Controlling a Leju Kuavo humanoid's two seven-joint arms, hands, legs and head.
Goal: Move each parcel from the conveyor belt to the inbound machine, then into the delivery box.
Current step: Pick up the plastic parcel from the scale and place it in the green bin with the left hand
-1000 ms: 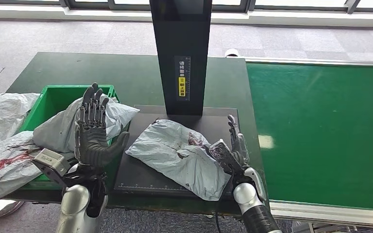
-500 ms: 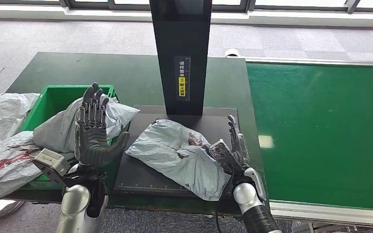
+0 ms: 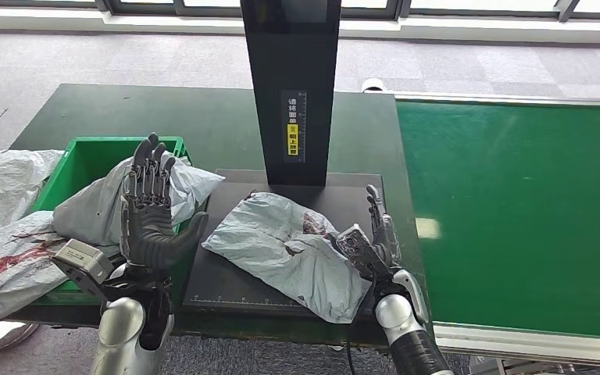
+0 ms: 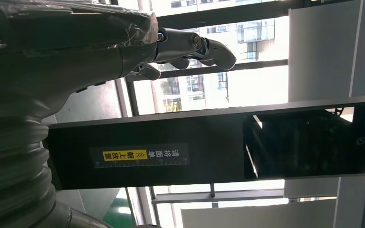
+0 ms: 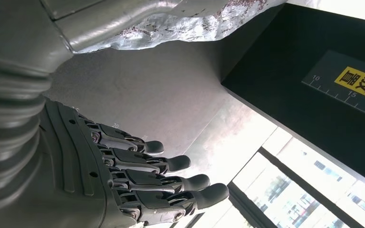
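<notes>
A crumpled grey parcel (image 3: 285, 250) lies flat on the black platform (image 3: 226, 277) of the inbound machine, in front of its tall black column (image 3: 291, 94). My right hand (image 3: 375, 238) stands at the parcel's right end, fingers straight and apart, thumb against the bag's edge. The right wrist view has those fingers (image 5: 171, 183) stretched out over the platform (image 5: 161, 99), with the parcel (image 5: 180, 21) beside the thumb. My left hand (image 3: 150, 215) is raised, open and holding nothing, between the platform and the green delivery box (image 3: 86, 160).
Another grey parcel (image 3: 98, 207) lies over the box's right rim. More grey bags (image 3: 0, 234) with red marks are heaped to the box's left. The green conveyor belt (image 3: 516, 211) runs along the right. The column (image 4: 171, 154) carries a yellow label.
</notes>
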